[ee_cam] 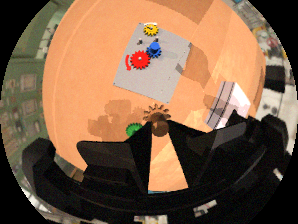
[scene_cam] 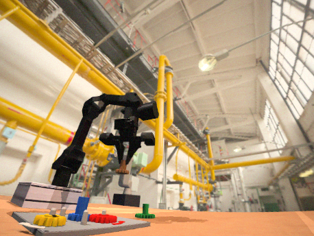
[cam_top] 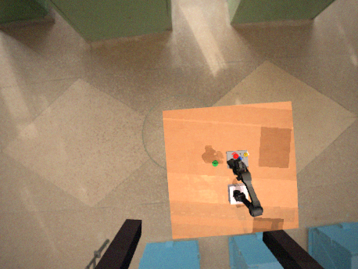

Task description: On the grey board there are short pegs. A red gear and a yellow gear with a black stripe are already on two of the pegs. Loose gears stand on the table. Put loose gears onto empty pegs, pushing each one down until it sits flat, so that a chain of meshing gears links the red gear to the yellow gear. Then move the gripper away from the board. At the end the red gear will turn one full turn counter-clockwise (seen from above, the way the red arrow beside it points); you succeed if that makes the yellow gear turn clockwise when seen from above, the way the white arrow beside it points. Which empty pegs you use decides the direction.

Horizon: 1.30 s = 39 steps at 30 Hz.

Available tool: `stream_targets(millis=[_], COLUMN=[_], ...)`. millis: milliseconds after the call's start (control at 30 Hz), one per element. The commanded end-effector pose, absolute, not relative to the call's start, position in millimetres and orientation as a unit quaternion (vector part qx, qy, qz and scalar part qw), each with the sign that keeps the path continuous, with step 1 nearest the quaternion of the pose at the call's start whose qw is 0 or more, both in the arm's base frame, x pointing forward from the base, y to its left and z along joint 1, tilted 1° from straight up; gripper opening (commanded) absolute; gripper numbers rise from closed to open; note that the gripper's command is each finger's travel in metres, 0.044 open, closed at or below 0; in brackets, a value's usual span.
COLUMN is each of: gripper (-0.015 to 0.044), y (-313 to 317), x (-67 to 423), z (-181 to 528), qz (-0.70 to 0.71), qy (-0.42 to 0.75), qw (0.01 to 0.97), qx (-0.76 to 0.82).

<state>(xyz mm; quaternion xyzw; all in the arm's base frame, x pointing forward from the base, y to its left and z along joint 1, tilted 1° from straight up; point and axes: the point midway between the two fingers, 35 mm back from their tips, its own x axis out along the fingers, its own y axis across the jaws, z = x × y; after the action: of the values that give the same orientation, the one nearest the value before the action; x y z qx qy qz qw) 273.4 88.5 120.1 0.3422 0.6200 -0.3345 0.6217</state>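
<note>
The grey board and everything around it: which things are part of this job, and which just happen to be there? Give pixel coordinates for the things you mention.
Part of the job:
- grey board (scene_cam: 131, 224) (ee_cam: 145, 82)
- red gear (cam_top: 235, 156) (scene_cam: 103, 219) (ee_cam: 140, 60)
- yellow gear (cam_top: 245, 154) (scene_cam: 49, 220) (ee_cam: 150, 30)
- blue gear (cam_top: 240, 159) (scene_cam: 82, 206) (ee_cam: 154, 49)
- brown gear (scene_cam: 122, 168) (ee_cam: 157, 113), held by the gripper (scene_cam: 122, 164) (ee_cam: 158, 124)
- green gear (cam_top: 215, 163) (scene_cam: 145, 215) (ee_cam: 134, 130), loose on the table

Just there:
- yellow pipes (scene_cam: 159, 120)
- blue boxes (cam_top: 170, 256)
- hanging lamp (scene_cam: 208, 63)
</note>
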Motion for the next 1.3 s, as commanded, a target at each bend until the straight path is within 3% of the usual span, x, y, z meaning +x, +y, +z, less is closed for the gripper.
stream_targets(millis=[0,1267], gripper=[0.0000,0.0000], y=[81.7,2.6], x=[281.5,324.1], z=[117.6,86.5], qz=[-0.332,-0.343], qy=[0.620,0.613], qw=[0.624,0.620], qx=[0.342,0.351])
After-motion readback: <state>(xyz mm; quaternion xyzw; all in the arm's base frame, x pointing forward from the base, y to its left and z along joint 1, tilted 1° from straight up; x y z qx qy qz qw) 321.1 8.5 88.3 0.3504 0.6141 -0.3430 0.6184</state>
